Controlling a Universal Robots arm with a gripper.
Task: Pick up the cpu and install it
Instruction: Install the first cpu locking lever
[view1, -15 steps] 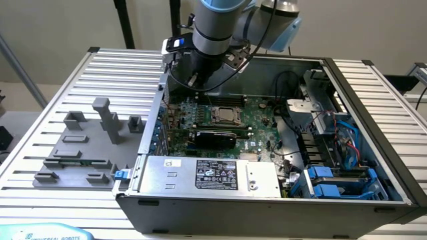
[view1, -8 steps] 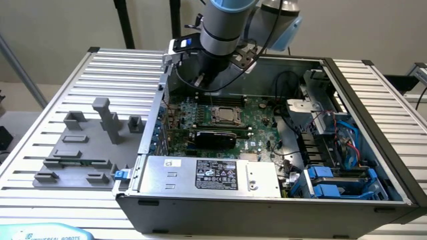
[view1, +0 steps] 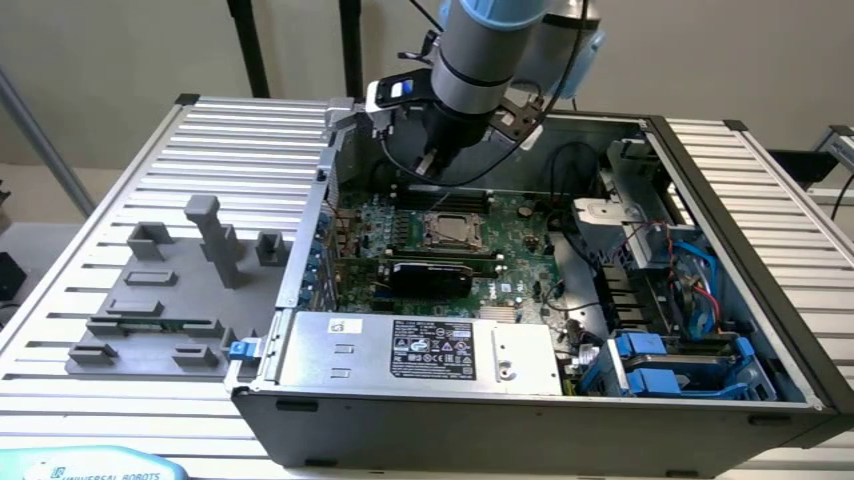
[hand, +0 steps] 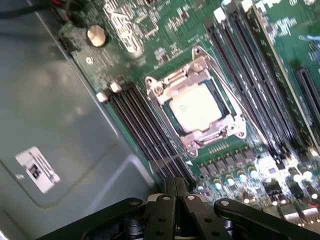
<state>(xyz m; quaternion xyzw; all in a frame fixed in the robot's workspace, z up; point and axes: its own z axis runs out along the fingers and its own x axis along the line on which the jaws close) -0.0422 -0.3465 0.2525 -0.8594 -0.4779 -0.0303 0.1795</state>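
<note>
The cpu (hand: 196, 107) is a small square chip with a silvery-beige top. It lies flat inside the metal-framed socket (hand: 161, 94) on the green motherboard (hand: 150, 30). In the exterior view the cpu (view1: 450, 229) sits near the middle of the open computer case. My gripper (view1: 431, 163) hangs above the board, a little behind the socket and apart from it. In the wrist view the black fingers (hand: 175, 186) are pressed together with nothing between them.
Black memory slots (hand: 142, 125) run along both sides of the socket. A grey power-supply box (view1: 414, 350) fills the case's front. Cables and blue drive bays (view1: 667, 365) crowd the exterior view's right. A grey fixture tray (view1: 167, 300) lies on the slatted table at the left.
</note>
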